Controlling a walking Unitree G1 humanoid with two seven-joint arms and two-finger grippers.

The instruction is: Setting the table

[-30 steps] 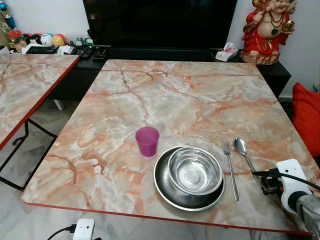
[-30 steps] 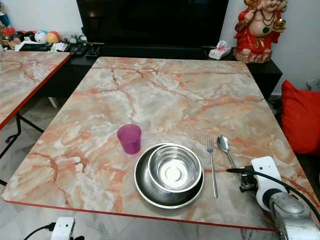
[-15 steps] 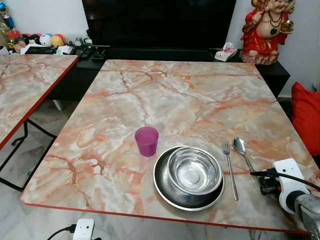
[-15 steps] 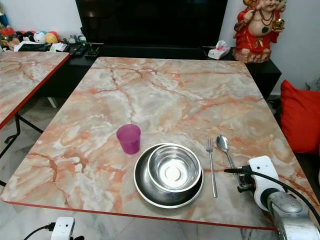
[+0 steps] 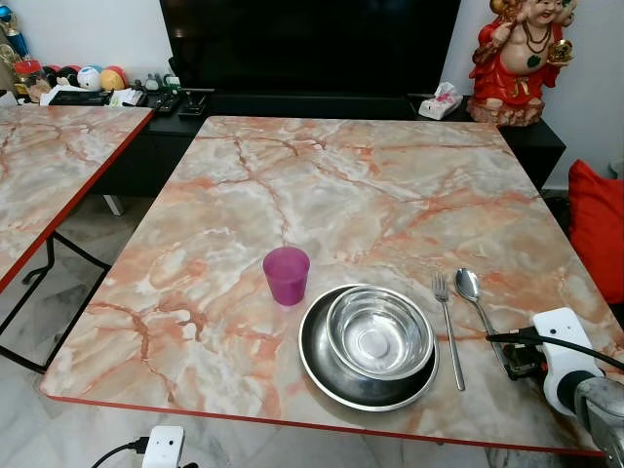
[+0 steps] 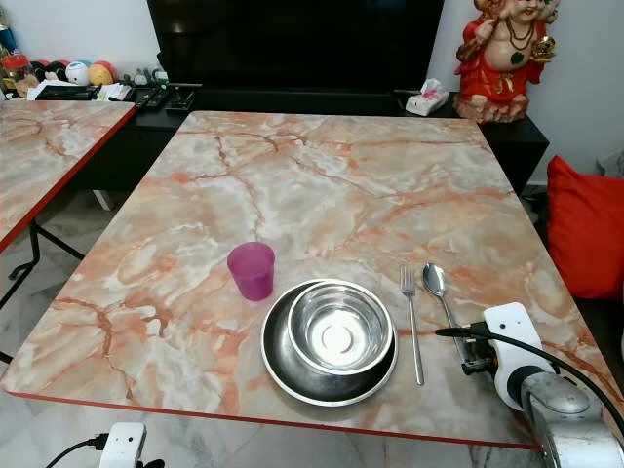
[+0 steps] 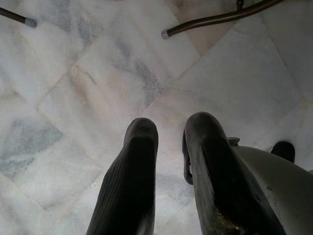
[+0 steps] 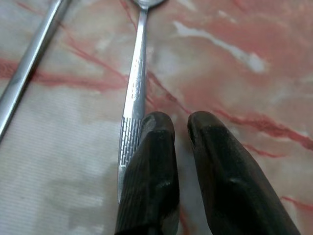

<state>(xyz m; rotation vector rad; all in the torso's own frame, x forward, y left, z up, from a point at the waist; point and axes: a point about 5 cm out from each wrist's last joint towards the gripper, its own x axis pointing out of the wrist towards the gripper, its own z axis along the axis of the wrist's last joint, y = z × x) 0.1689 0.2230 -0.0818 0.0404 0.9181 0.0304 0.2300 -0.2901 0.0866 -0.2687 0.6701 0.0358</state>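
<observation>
While its two black fingers are drawn nearly together with only a narrow slit between them and nothing held, the right gripper [image 8: 178, 125] is seen low over the marble-patterned table [image 5: 322, 195], close to the near right corner. One fingertip lies just beside the ridged end of the spoon [image 8: 136, 88] handle; whether it touches the metal cannot be told. The spoon [image 5: 475, 300] is laid flat on the table with its bowl pointing toward the far edge, and the fork [image 5: 448, 327] is laid parallel just to its left, tines likewise toward the far edge. To the left of the fork a steel bowl [image 5: 379, 333] is set inside a wider steel plate [image 5: 322, 366] near the near edge. A purple cup [image 5: 287, 275] is stood upright just beyond the plate's far left rim, close to it; contact cannot be judged.

The left gripper [image 7: 168, 129] is hung over the pale tiled floor [image 7: 73, 73], its fingers slightly apart and empty, with dark table legs [image 7: 215, 19] seen beyond.

Beyond the table's far edge a dark television console [image 5: 312, 102] is seen, with a red figurine [image 5: 517, 58] at its right end. A red cushion [image 5: 597, 229] is seen past the right edge, and a second marble table [image 5: 49, 166] past the left.
</observation>
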